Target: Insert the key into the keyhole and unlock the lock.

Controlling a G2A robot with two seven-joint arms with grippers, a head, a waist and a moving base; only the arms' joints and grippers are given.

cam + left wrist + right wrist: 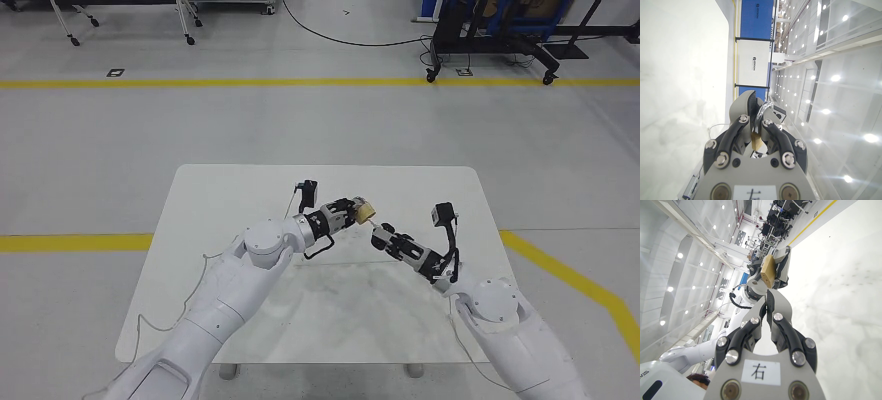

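Up above white table (230,200): left gripper (350,212) clamped tight on brass lock (365,210); right gripper (383,236) pinched closed on key (765,294) (edge-on, mostly hidden between pads (770,302)), tip touching lock.

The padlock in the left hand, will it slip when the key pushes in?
Likely rigid and heavy for its size: the padlock looks brass. Smooth faces might twist under the key, though the left hand clamps both sides.

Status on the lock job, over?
Left claw shut on padlock. Right claw shut on key, tip at keyhole, depth unclear. No obstruction seen.
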